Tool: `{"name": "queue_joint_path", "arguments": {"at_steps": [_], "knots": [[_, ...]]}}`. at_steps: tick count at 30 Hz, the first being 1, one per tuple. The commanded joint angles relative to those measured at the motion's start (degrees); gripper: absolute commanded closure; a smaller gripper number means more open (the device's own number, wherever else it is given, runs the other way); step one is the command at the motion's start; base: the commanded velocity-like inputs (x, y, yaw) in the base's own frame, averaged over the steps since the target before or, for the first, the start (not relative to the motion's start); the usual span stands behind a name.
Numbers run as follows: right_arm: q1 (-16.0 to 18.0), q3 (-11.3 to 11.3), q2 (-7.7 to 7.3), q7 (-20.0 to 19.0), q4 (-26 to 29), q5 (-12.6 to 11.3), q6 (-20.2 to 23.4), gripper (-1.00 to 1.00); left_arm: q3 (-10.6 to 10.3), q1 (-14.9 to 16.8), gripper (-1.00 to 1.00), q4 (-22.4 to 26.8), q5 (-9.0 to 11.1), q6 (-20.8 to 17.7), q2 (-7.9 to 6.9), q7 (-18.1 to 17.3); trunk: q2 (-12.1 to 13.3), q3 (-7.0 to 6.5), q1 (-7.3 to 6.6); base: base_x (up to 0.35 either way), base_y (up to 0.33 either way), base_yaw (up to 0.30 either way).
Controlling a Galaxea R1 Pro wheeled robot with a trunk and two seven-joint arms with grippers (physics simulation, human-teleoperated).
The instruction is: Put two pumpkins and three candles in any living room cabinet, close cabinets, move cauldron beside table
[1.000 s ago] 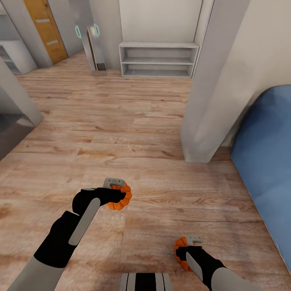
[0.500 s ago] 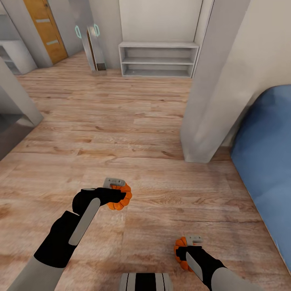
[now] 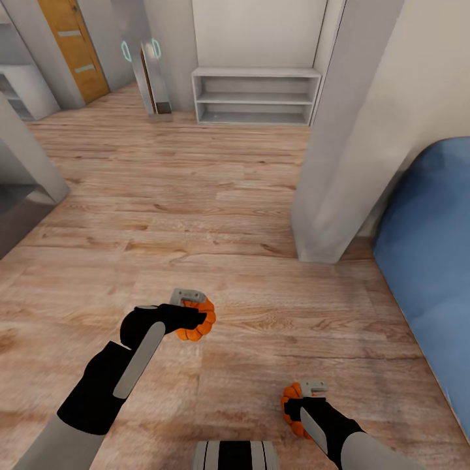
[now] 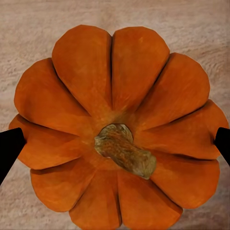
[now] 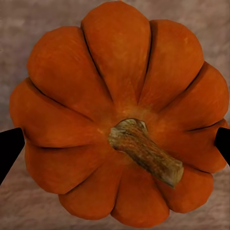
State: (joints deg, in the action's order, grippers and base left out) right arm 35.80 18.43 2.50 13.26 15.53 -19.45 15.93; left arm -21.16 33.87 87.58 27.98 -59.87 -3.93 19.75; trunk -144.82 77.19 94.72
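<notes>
Both arms reach forward and down from the lower edge of the head view, black at the forearms and wrists, grey higher up. The left claw (image 3: 194, 318) sits farther out and is clamped on a pumpkin (image 3: 198, 321). The right claw (image 3: 301, 403), drawn in close to the trunk, grips a second pumpkin (image 3: 292, 403). Each wrist view shows black fingertips (image 4: 10, 146) pressed against the pumpkin's opposite sides.

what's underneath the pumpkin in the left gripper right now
Wood floor shows all around the pumpkin held in the left gripper, which hangs above it. The patch straight below is covered by the pumpkin itself.
</notes>
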Motion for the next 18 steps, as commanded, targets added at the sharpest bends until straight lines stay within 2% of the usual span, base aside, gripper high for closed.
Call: {"name": "queue_joint_path", "arguments": {"at_steps": [1, 8, 18], "knots": [[0.0, 0.6, -0.04, 0.3, -1.1, -1.5, 0.2, 1.00, -0.1, 0.1, 1.00, 0.0, 0.5, -0.1, -0.04, 0.6, 0.0, 0.05, 0.01, 0.000, 0.000, 0.000], [-0.1, 0.6, -0.04, 0.3, -1.1, -1.5, 0.2, 1.00, -0.2, 0.1, 1.00, 0.1, 0.5, -0.1, -0.03, 0.6, 0.0, 0.05, 0.01, 0.000, 0.000, 0.000], [-0.1, 0.6, -0.04, 0.2, -1.1, -1.5, 0.2, 1.00, -0.2, 0.1, 1.00, 0.1, 0.5, -0.1, -0.03, 0.6, 0.1, -2.17, -0.24, 0.000, 0.000, 0.000]]}}
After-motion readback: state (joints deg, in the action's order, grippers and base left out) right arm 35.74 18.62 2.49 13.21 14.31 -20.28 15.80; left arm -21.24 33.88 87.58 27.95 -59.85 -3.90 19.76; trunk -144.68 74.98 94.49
